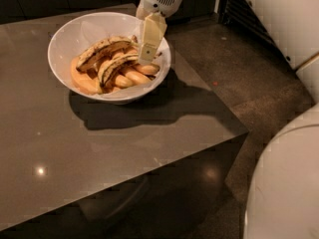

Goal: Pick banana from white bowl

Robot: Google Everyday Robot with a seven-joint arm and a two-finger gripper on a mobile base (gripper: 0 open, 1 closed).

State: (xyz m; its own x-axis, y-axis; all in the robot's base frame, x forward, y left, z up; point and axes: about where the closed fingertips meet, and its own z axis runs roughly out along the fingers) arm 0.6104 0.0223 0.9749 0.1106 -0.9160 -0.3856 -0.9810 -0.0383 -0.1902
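The white bowl (65, 44) stands on the far right part of the dark table. In it lies the pale-yellow banana (115, 66) with a black streak, curving across the middle. A darker, browner banana (102, 50) lies just behind it. Plump orange pieces (82, 79) lie around and under both. My gripper (147, 58) reaches down from the top of the view into the bowl's right side. Its cream tip is at the right end of the pale banana. I cannot tell whether it touches it.
The dark glossy table (99, 153) has its front right corner near the middle right of the view. Beyond it is a speckled dark floor (239, 78). A white part of my body (286, 183) fills the lower right, and another the upper right.
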